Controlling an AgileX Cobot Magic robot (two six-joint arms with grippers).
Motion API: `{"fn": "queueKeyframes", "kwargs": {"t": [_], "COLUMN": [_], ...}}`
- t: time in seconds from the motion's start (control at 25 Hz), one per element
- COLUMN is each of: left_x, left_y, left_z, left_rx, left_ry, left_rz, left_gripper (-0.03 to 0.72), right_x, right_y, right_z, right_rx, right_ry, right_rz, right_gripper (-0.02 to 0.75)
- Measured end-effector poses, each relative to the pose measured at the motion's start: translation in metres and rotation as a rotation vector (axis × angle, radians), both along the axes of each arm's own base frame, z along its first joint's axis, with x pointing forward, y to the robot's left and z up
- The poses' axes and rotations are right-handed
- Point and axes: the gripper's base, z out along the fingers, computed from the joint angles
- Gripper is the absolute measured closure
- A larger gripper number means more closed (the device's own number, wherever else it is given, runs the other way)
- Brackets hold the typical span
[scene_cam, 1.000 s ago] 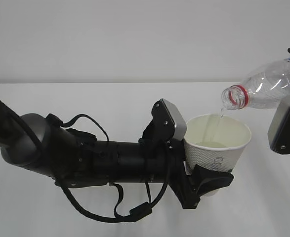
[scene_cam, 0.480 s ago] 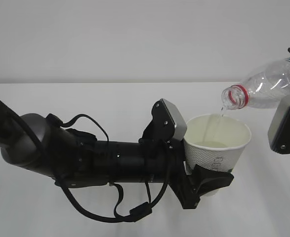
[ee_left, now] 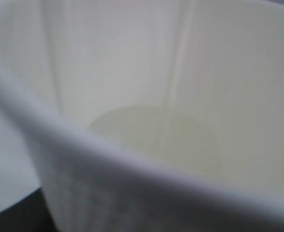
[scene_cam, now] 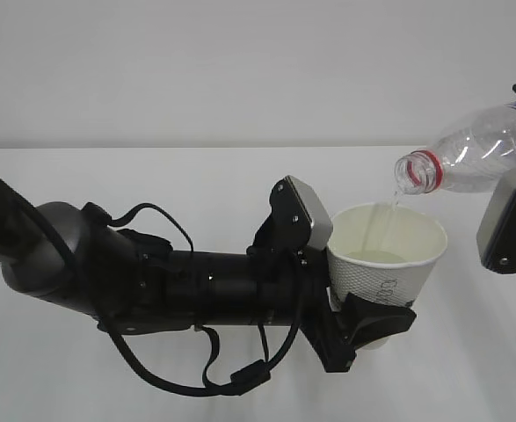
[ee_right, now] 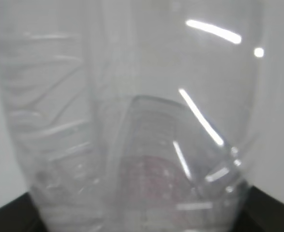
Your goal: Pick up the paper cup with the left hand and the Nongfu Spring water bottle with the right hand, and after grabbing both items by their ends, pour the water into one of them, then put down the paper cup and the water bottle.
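While its black jaws clamp the lower part of the paper cup (scene_cam: 387, 268) from both sides, the left hand (scene_cam: 356, 309) holds that cup upright above the white table (scene_cam: 196, 185), at the end of a thick black arm (scene_cam: 152, 286) draped in looping black cables (scene_cam: 205, 369) and carrying a grey square plate (scene_cam: 308, 211). At the right edge of the exterior view the right hand (scene_cam: 511, 220), showing a grey flat plate, grips the Nongfu Spring water bottle (scene_cam: 473, 151) near its base, jaws closed on the blue label, with the bottle tipped mouth-down and leftward so its red neck ring sits just above the cup's far rim. A thin stream of the water (scene_cam: 389, 207) falls from the open mouth into the cup. The left wrist view looks into the cup (ee_left: 146, 96), where a shallow pool covers the bottom; the right wrist view is filled by the bottle's ribbed wall (ee_right: 127, 121).
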Motion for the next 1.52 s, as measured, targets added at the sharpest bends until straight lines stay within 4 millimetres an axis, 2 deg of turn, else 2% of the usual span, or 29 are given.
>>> {"fn": "queueKeyframes", "kwargs": {"t": [1.52], "left_x": [0.0000], "left_y": [0.0000], "left_z": [0.0000], "left_rx": [0.000], "left_ry": [0.000], "left_rz": [0.000], "left_gripper": [0.196], "right_x": [0.0000], "right_y": [0.0000], "right_z": [0.0002], "right_rx": [-0.018], "right_ry": [-0.005], "right_rz": [0.000], "right_gripper": [0.244]}}
